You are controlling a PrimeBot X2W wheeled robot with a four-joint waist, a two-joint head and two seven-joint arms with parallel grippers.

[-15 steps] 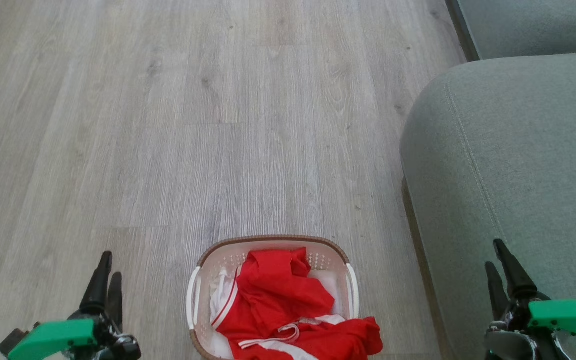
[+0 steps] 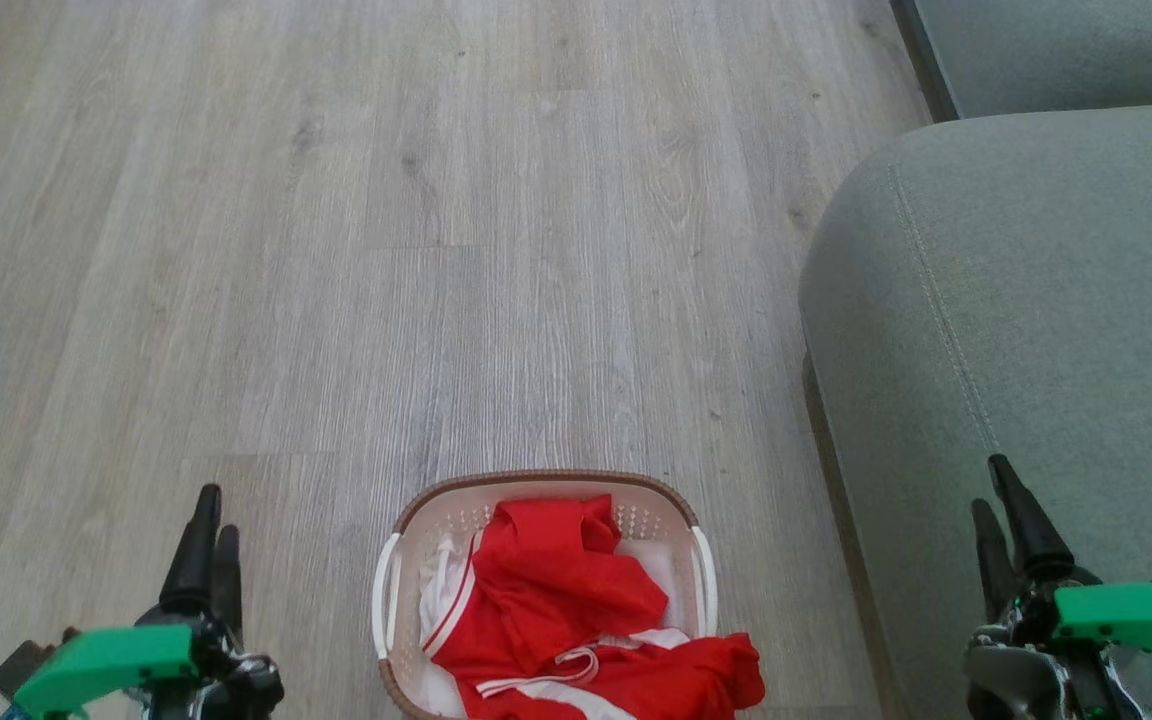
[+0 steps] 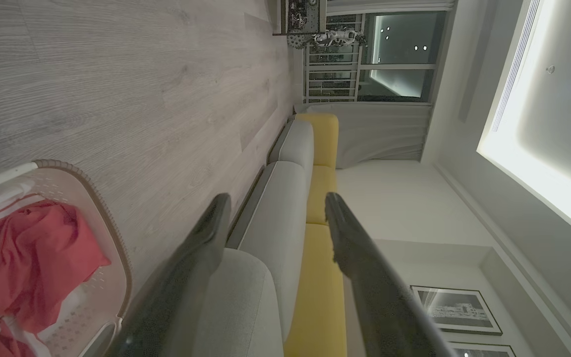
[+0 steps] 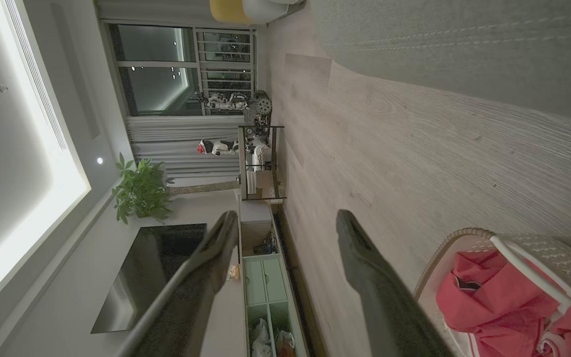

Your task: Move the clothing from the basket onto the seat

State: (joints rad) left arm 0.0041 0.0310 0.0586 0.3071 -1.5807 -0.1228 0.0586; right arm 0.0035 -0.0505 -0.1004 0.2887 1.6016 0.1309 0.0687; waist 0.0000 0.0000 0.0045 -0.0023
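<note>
Red clothing [image 2: 556, 610] lies heaped in the basket [image 2: 546, 480], one fold spilling over its near right rim. The basket's down on the wood floor [image 2: 436, 250], right between my arms. My left gripper [image 2: 218, 510] hangs beside it, fingers wide, nothing held. My right gripper [image 2: 988, 482], spread just as wide, hovers at the edge of the seat [image 2: 1036, 300].

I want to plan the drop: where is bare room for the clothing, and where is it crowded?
The seat is bare from its rounded corner along the stitched seam to the right claw. The floor between basket and seat is a free lane. Crowded: the basket, heaped with clothing.
</note>
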